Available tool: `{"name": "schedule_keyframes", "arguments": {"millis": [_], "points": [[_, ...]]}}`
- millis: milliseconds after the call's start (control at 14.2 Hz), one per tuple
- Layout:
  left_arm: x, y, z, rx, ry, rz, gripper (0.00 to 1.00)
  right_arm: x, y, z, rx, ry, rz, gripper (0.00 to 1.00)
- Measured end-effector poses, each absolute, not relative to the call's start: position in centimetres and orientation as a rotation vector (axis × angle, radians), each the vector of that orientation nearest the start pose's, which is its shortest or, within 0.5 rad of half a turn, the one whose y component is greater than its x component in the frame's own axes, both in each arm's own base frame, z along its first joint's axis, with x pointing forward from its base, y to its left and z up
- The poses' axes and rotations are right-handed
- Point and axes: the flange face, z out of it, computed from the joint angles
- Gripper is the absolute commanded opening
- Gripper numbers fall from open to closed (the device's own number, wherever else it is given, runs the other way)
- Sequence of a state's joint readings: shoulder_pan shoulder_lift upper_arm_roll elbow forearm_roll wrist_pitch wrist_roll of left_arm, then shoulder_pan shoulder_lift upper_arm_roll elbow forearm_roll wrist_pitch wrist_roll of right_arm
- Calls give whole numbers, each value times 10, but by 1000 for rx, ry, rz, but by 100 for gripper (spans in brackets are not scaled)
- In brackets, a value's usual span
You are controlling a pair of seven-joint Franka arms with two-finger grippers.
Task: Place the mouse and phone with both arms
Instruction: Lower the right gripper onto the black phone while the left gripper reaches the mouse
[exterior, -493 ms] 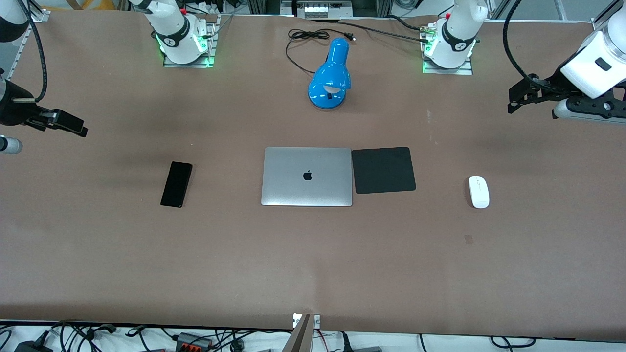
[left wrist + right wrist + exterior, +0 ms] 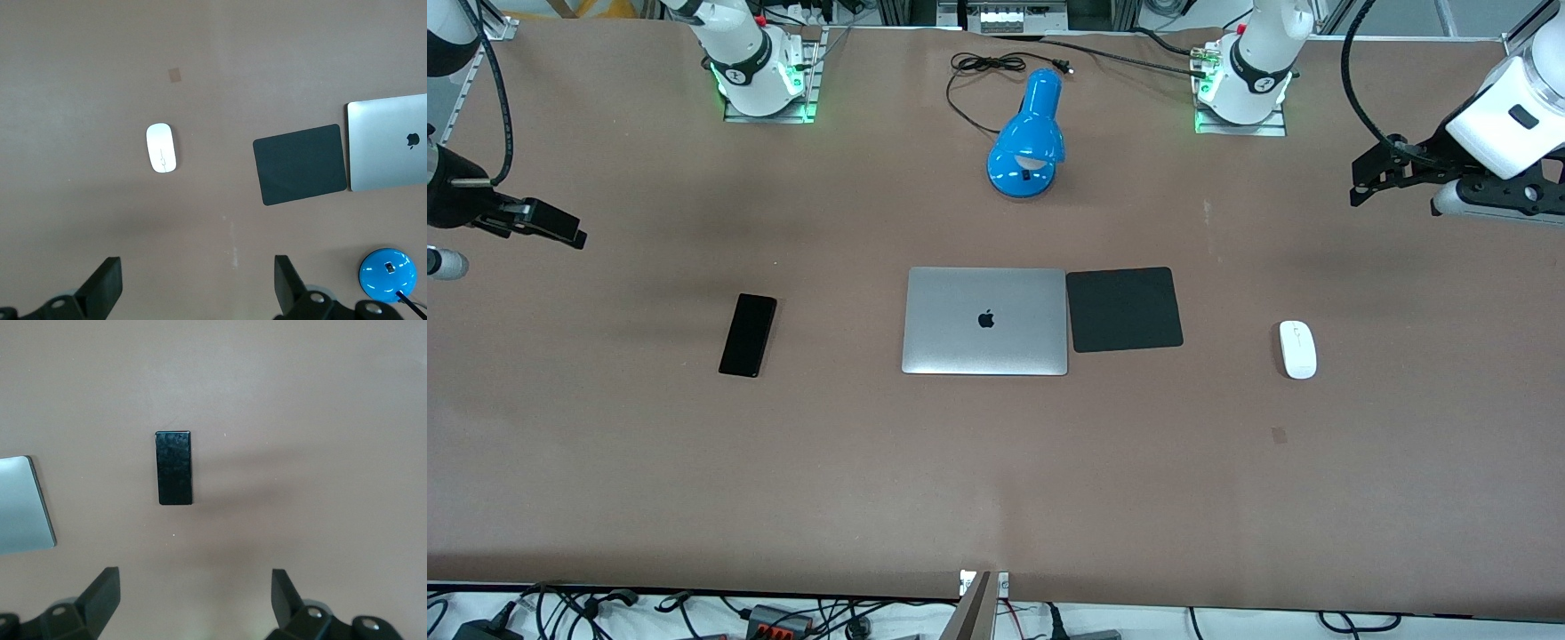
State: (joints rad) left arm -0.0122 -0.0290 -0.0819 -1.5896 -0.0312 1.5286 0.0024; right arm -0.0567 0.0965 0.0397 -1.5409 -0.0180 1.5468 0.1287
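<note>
Over each end of the table, both arms are waiting: left gripper (image 2: 1360, 182) gaping above bare tabletop near the mouse (image 2: 1297, 349), right gripper (image 2: 560, 229) gaping near the phone (image 2: 748, 335).

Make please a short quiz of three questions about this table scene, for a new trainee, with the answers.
1. True or false: the mouse lies on the black mat.
2. What touches the laptop along one edge?
A) the phone
B) the black mat
C) the blue lamp
3. Which pincer, left or right, is at the phone's end of the table, and is it open?

Key:
1. False; it lies on the bare table.
2. B.
3. The right; open, holding nothing.
</note>
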Motion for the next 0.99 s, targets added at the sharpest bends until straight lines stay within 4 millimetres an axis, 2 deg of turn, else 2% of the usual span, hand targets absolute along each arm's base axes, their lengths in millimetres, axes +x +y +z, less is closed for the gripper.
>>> {"name": "schedule_keyframes", "arguments": {"millis": [211,282,493,634,775,915,986], "points": [[538,-55,627,-3165,150,60,100,580,-13,582,-3149,229,140,100],[537,-54,625,-3164,147,84,100,582,-13,576,-3149,229,157,100],[533,-49,614,-3157,127,202,100,598,-14,534,-3143,228,271,100],[534,-42,609,-3154,104,246,100,613,-10,481,-3133,230,386,100],[538,-32,600,-3155,76,276,100,636,3,407,-3132,329,440,100],[547,-26,580,-3151,59,340,100,647,25,333,-3148,389,443,100],[554,-23,562,-3147,50,392,100,646,37,305,-3168,400,439,100]]}}
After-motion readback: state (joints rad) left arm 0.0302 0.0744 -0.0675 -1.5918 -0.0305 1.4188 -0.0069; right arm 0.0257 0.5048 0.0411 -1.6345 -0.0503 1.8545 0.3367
